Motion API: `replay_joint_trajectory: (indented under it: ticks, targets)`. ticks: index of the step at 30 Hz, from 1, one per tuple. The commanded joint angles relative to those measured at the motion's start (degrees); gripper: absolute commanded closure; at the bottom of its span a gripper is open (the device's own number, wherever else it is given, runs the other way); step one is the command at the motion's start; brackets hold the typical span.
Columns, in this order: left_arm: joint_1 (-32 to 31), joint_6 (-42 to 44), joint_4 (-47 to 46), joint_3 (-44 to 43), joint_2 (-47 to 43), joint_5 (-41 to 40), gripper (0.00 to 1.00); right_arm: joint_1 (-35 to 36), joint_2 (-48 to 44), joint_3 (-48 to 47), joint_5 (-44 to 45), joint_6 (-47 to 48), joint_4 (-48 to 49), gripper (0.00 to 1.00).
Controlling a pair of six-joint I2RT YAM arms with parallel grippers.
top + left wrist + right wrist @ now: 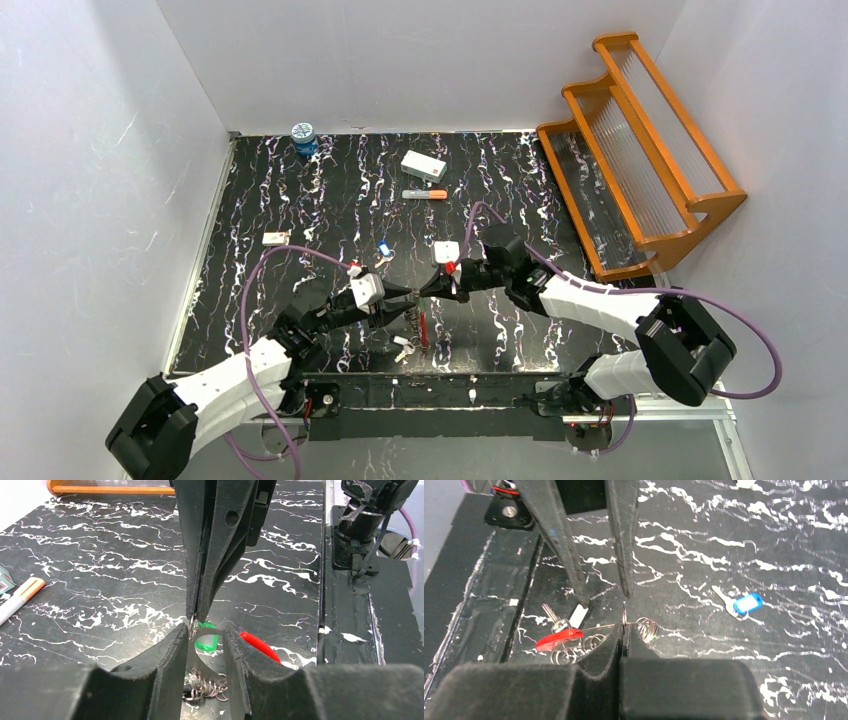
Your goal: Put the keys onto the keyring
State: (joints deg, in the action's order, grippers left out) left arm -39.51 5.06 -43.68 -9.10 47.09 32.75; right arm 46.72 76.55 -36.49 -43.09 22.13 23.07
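Note:
My right gripper [428,291] [624,627] is shut on a thin silver ring [624,614] of the keyring. A wire runs from it to the red part [558,638] [424,326] lying on the table. My left gripper [408,297] [205,629] meets it tip to tip. Its jaws stand apart and clamp nothing yet. The green piece [206,642] shows between them. A blue-headed key [384,250] [744,604] lies apart on the table. A silver key [552,618] lies by the red part.
A coil of small rings [202,690] lies under the left gripper. An orange-tipped marker [425,194], a white box [423,165] and a blue jar [303,135] sit at the back. A small white item [275,238] lies at the left. An orange rack [630,150] stands at the right.

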Motion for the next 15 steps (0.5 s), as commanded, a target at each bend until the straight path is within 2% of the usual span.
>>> replay_joint_trajectory:
  ticks: [1, 5, 15]
  targets:
    - [-0.21, 1.20, -1.15, -1.86, 0.95, -1.55, 0.69, 0.21, -1.66, -4.64, 6.19, 3.16, -11.76, 0.99]
    - [-0.15, 1.65, -1.10, -2.68, 3.53, -0.74, 0.69, 0.21, -2.21, -5.06, 9.67, 3.42, -18.34, 0.99]
    - [-0.61, 3.33, -1.06, -3.85, 7.52, 0.67, 0.69, 1.17, -2.71, -3.70, 15.63, 2.48, -26.27, 0.99]
